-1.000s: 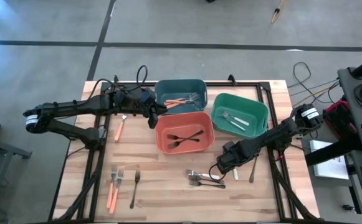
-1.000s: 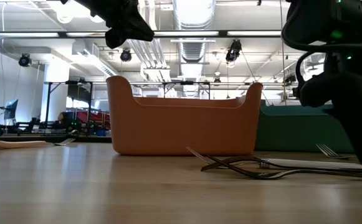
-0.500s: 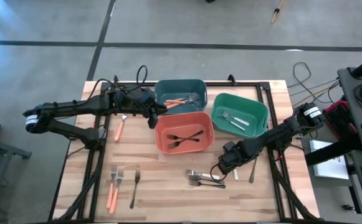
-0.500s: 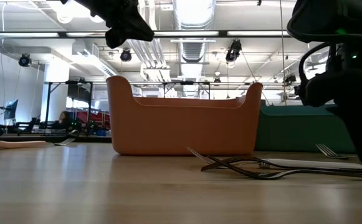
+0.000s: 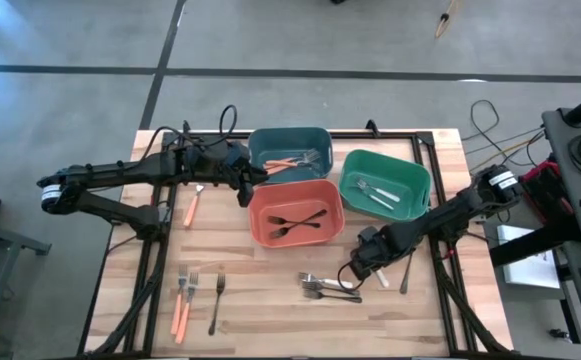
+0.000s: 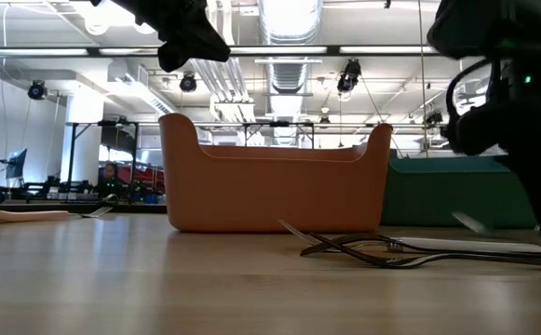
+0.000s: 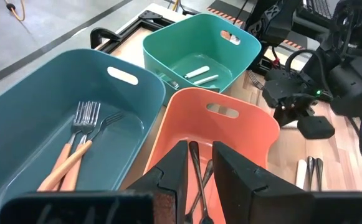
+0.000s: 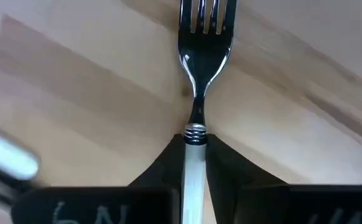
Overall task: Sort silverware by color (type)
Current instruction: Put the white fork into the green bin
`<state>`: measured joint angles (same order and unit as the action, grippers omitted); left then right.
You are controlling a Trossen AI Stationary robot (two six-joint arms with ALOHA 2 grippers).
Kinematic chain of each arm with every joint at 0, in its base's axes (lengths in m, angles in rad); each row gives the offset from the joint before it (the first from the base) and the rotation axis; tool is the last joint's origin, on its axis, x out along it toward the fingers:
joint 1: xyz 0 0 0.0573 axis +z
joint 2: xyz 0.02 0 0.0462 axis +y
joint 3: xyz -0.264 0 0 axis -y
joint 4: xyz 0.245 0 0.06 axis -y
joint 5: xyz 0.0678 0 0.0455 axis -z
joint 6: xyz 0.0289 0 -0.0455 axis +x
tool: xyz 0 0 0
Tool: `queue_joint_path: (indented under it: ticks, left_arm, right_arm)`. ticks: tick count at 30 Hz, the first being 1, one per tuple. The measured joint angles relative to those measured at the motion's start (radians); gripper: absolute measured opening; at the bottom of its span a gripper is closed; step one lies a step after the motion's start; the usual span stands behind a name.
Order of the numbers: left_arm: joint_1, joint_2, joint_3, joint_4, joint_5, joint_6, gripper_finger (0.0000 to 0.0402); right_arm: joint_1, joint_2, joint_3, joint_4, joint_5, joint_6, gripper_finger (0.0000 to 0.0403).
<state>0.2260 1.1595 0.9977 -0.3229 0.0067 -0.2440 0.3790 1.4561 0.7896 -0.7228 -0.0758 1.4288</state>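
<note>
My right gripper (image 5: 362, 270) points down at the table in front of the green bin (image 5: 385, 185) and is shut on a fork with a white handle and a shiny head (image 8: 205, 37). My left gripper (image 5: 245, 188) hangs in the air over the gap between the teal bin (image 5: 290, 150) and the orange-red bin (image 5: 295, 213). Its fingers (image 7: 197, 163) stand a little apart with nothing between them. Orange-handled forks lie in the teal bin (image 7: 75, 149), black forks in the orange-red bin and white-handled pieces in the green bin. My right gripper pinches the fork's white handle (image 8: 194, 163) between its two fingers, right behind the ringed collar at the neck. The fingers come from above, one on each side of the handle. The fork lies about level, its head (image 6: 470, 221) close over the table; whether it touches the wood I cannot tell.
A small heap of silverware (image 5: 330, 288) lies left of my right gripper, and a single piece (image 5: 407, 272) lies to its right. Near the front left are orange-handled forks (image 5: 182, 300) and a black fork (image 5: 216, 300). One orange-handled piece (image 5: 192, 208) lies under the left arm.
The fork beside my right gripper has stirred. In the low view its head now shows blurred, slightly higher and shifted toward the heap of silverware. The heap itself has stayed put.
</note>
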Motion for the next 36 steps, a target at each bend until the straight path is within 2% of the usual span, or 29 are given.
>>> queue_joint_path:
  ticks: [6,14,19,23,29,36]
  left_arm:
    - [0.000,0.000,0.000,0.000,0.000,0.000,0.0056]
    - [0.000,0.000,0.000,0.000,0.000,0.009,0.0056]
    - [0.000,0.000,0.000,0.000,0.000,0.018,0.0056]
    - [0.000,0.000,0.000,0.015,0.000,0.017,0.0056]
    - [0.001,0.000,0.000,0.064,-0.001,0.016,0.0056]
    - [0.003,-0.002,0.000,0.066,-0.060,-0.025,0.0056]
  right_arm:
    - [0.000,-0.129,0.042,-0.053,-0.078,-0.004,0.0029]
    - [0.000,-0.285,0.191,-0.189,-0.075,0.002,0.0029]
    - [-0.008,-0.322,0.335,-0.254,0.006,-0.058,0.0029]
    - [-0.079,-0.314,0.443,-0.340,0.087,-0.124,0.0029]
    - [-0.294,-0.272,0.535,-0.419,0.104,-0.402,0.0029]
    - [-0.587,-0.215,0.560,-0.502,0.099,-0.897,0.0029]
